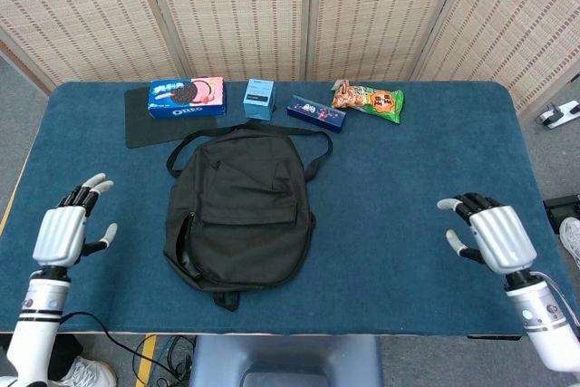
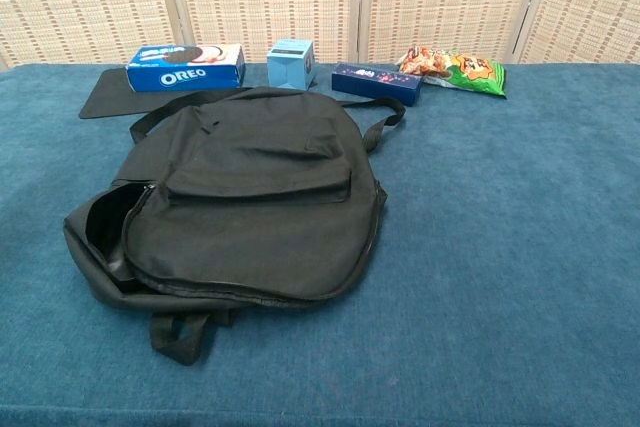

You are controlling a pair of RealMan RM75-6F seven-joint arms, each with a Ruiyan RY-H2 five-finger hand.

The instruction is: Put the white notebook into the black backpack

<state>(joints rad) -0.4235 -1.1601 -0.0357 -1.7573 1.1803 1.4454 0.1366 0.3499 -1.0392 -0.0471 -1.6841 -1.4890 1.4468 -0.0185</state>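
The black backpack (image 1: 237, 208) (image 2: 240, 202) lies flat in the middle of the blue table, its side opening (image 2: 105, 237) gaping at the left. No white notebook shows in either view. My left hand (image 1: 65, 232) hovers over the table's left front edge, fingers spread and empty. My right hand (image 1: 489, 234) is at the right front edge, fingers apart, holding nothing. Both hands are well away from the backpack and are absent from the chest view.
Along the back of the table stand an Oreo box (image 1: 187, 97) on a dark mat (image 1: 145, 124), a light blue box (image 1: 259, 97), a dark blue packet (image 1: 317, 112) and a snack bag (image 1: 367, 99). Woven screens close off the back.
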